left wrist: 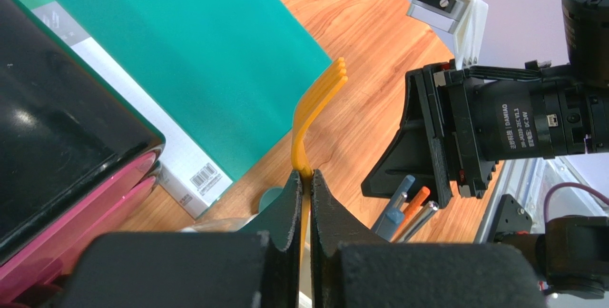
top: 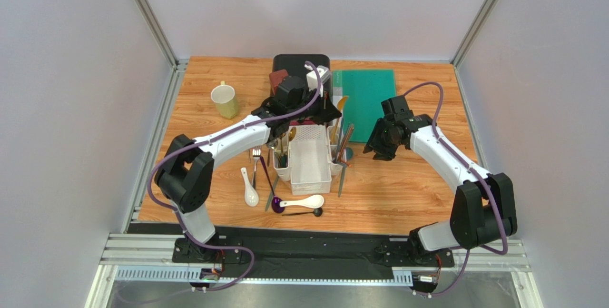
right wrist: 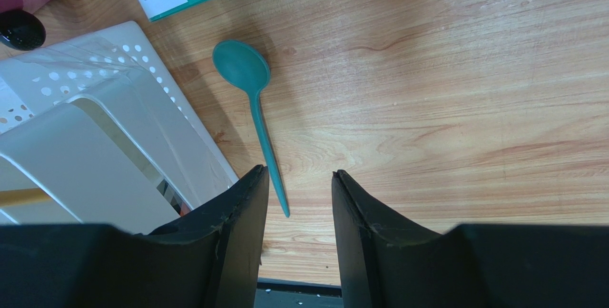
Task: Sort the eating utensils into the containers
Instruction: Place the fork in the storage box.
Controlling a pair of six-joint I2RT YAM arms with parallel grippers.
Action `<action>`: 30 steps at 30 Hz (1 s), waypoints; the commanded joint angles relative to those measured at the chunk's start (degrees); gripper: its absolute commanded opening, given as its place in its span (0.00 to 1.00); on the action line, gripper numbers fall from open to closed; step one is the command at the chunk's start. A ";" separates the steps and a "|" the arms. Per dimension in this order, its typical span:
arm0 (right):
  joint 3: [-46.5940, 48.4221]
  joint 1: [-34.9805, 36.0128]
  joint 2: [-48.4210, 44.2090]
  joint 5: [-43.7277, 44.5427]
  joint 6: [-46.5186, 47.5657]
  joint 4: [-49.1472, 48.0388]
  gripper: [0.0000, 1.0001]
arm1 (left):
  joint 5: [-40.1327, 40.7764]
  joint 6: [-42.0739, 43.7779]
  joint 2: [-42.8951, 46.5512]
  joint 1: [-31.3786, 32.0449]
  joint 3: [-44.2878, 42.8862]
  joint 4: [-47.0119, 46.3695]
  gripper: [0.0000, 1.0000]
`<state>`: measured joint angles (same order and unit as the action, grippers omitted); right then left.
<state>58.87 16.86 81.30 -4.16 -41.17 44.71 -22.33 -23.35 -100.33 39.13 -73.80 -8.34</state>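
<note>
Left gripper (left wrist: 306,181) pinches the yellow fork (left wrist: 319,97) by its thin handle; it may swivel out. Right gripper (right wrist: 300,177), parted over the teal spoon (right wrist: 244,71), is close, so you risk an arm clash.

The left tool (left wrist: 306,179) pinches closed, the right tool (right wrist: 300,179) gapes

White caddy (top: 309,188) centre frame, side bins holding upright utensils. White soup spoons (top: 249,188), purple spoon (top: 275,199), black spoon (top: 304,212) flat on wood below it. Yellow fork (left wrist: 314,104) held tines-up. Teal spoon (right wrist: 254,108) flat beside caddy.
</note>
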 commanded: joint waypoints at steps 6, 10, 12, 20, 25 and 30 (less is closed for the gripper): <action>0.72 0.80 0.00 0.12 -1.02 -1.20 0.42 | 0.44 2.87 3.91 0.42 3.04 0.96 0.07; 0.63 1.33 0.00 0.30 -1.37 -1.38 0.42 | 0.36 3.05 4.27 0.50 4.10 1.13 0.11; 0.54 1.42 0.18 0.47 -1.72 -1.47 0.42 | 0.44 3.31 4.71 0.68 4.19 1.65 0.15; 0.28 2.65 0.71 0.74 -3.04 -2.43 0.42 | 1.05 4.37 6.99 0.86 4.98 4.38 0.36; 0.63 3.00 0.97 1.09 -3.39 -2.70 0.42 | 2.90 5.16 8.66 0.86 5.42 6.84 0.37; 0.89 2.91 0.71 2.23 -3.04 -2.00 0.42 | 6.94 5.34 13.23 0.51 1.58 15.44 0.41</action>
<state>58.87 19.49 82.39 -3.62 -43.53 43.81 -18.98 -19.92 -92.53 39.68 -68.53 0.62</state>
